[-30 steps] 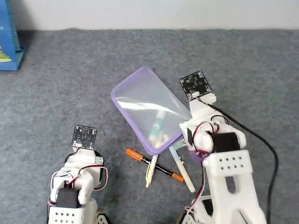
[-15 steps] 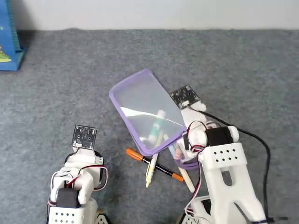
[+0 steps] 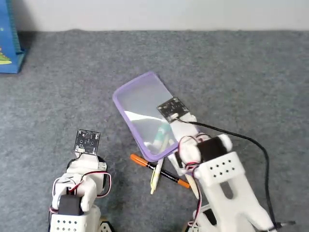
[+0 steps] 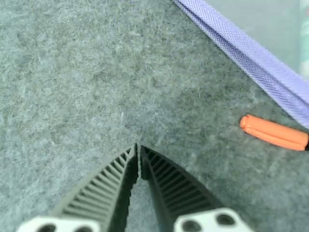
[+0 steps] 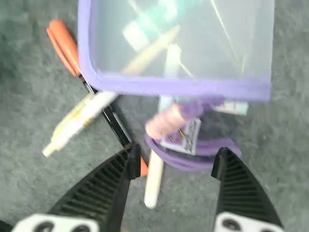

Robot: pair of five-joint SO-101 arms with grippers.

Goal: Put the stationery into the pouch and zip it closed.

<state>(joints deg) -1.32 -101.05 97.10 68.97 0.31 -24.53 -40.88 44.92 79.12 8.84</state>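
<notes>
Centrally on the grey table (image 3: 58,72) lies the clear, purple-edged pouch (image 3: 142,104), with pens (image 5: 149,50) inside; an orange pen (image 3: 140,160) and a pale marker (image 3: 155,179) lie just outside its near end. The right gripper (image 5: 176,157) hovers above that end, spread wide; the left gripper (image 4: 138,151) hangs near the table's front edge, pinched together on nothing.

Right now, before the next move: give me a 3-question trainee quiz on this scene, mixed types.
1. True or false: the left gripper is shut.
2. The orange pen lies: A) inside the pouch; B) on the table, outside the pouch; C) standing upright.
3. Fill in: the right gripper, over the pouch's end, is ____.
Key: 1 true; 2 B; 3 open.
</notes>
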